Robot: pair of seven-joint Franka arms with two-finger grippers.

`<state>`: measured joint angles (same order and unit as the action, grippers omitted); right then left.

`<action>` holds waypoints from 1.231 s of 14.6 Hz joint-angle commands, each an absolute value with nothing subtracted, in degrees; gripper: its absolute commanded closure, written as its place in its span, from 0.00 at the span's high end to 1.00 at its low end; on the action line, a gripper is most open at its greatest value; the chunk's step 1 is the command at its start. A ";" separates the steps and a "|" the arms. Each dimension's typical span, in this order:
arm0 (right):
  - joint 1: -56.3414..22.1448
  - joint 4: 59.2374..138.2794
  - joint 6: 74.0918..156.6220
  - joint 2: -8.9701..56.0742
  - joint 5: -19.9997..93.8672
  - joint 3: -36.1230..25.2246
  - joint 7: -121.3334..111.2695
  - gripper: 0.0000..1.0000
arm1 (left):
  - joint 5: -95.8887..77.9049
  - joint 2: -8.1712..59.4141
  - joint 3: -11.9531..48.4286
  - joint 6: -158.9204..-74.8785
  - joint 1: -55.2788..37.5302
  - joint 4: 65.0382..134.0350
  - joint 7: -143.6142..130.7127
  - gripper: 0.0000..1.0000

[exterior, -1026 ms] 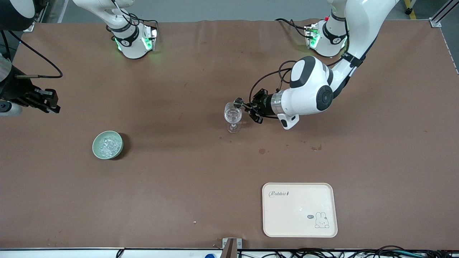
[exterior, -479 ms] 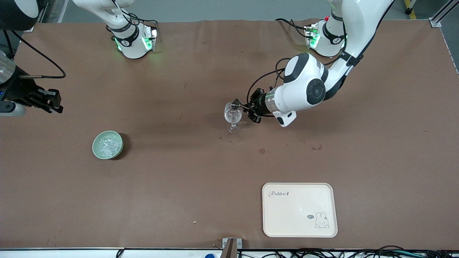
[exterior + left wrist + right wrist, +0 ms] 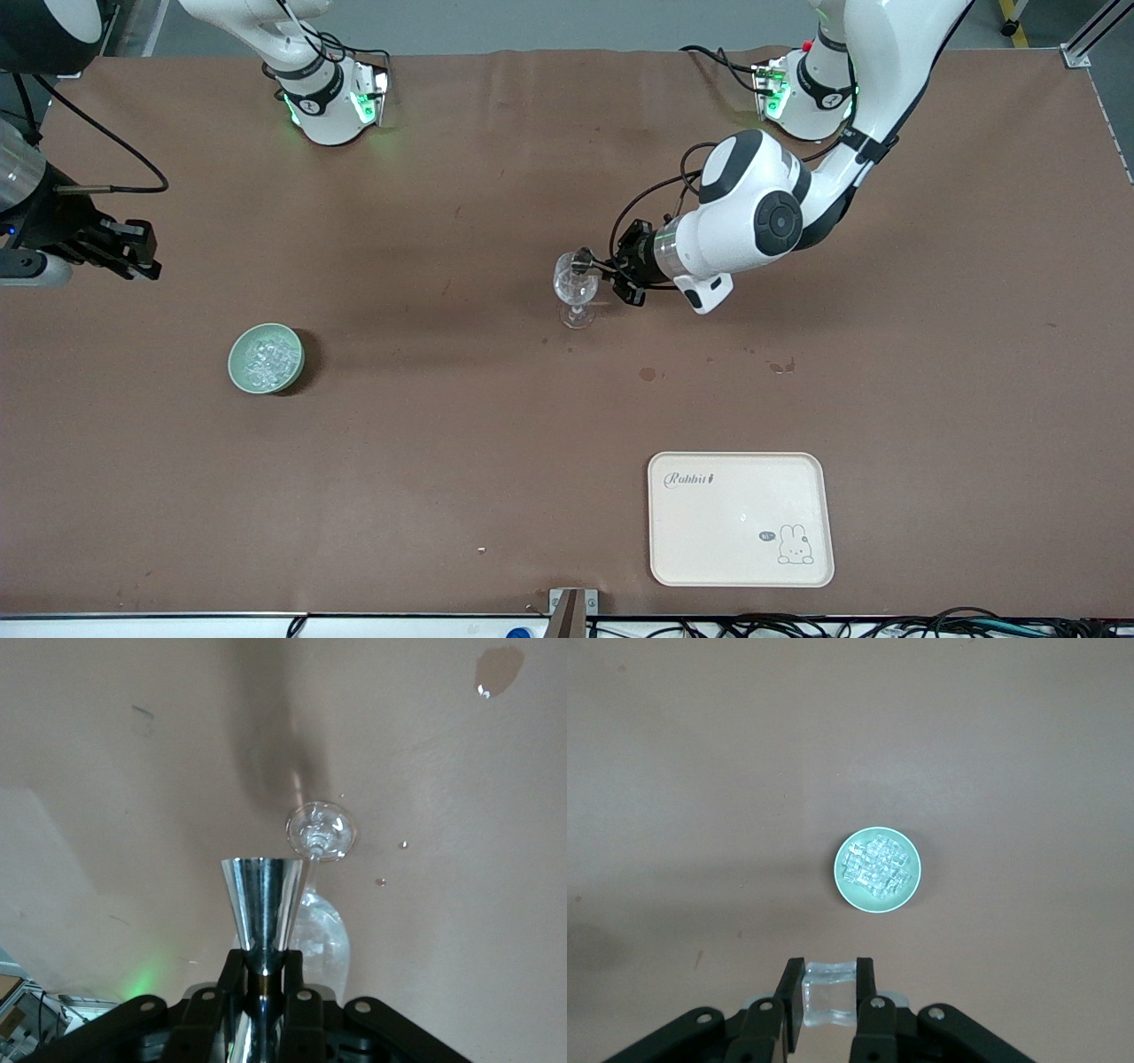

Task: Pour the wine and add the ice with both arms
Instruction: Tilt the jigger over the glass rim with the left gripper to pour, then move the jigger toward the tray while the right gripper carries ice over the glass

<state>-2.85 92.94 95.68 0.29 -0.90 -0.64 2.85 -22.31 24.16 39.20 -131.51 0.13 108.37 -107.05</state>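
A clear stemmed glass (image 3: 576, 288) stands in the middle of the table. My left gripper (image 3: 620, 275) is shut on a silver jigger (image 3: 583, 260), which it holds tilted with its mouth at the glass's rim. In the left wrist view the jigger (image 3: 263, 904) sits between the fingers, and the glass (image 3: 321, 930) is just past it. My right gripper (image 3: 142, 259) is up over the table at the right arm's end, shut on a clear ice cube (image 3: 830, 992). A pale green bowl (image 3: 239, 372) full of ice (image 3: 266, 356) stands on the table; in the right wrist view the bowl (image 3: 843, 893) lies below, apart from the gripper.
A cream tray (image 3: 741, 518) with a rabbit drawing lies near the front camera, toward the left arm's end. Small dark wet spots (image 3: 648, 373) mark the brown cloth between the glass and the tray. Cables run along the table's front edge.
My left arm's wrist has shifted a little toward the glass, with the jigger still at the rim. My right gripper has drifted slightly inward over the table with the cube.
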 commanded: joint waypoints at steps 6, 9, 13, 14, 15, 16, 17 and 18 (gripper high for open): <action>-12.02 93.78 97.38 0.17 0.18 -0.97 11.93 0.06 | -37.42 26.36 39.46 -119.55 7.10 100.64 -94.06 0.00; -17.47 93.69 99.75 1.14 0.18 -0.97 17.92 0.04 | -42.53 27.77 39.46 -115.33 12.81 99.76 -85.55 0.00; -25.64 93.43 103.52 4.30 0.44 -0.97 27.39 0.04 | -43.07 31.10 39.46 -109.34 20.28 95.81 -74.73 0.00; -27.58 93.34 104.75 5.35 0.44 -0.97 29.60 0.03 | -42.98 32.51 39.46 -108.55 21.78 94.76 -72.27 0.00; -29.86 92.73 106.07 6.84 0.44 -0.97 32.23 0.03 | -42.98 34.43 39.46 -107.94 23.19 93.09 -69.46 0.00; -31.97 91.85 106.61 8.60 0.53 -0.97 34.60 0.04 | -42.98 36.11 39.46 -107.58 24.07 91.51 -67.87 0.00; -34.60 90.19 106.70 11.22 0.35 -0.97 37.50 0.04 | -42.80 37.95 39.46 -107.40 24.69 89.84 -66.89 0.00; -36.89 87.65 106.70 14.30 0.26 -0.97 40.23 0.04 | -42.89 39.45 39.38 -107.40 25.22 88.08 -65.84 0.00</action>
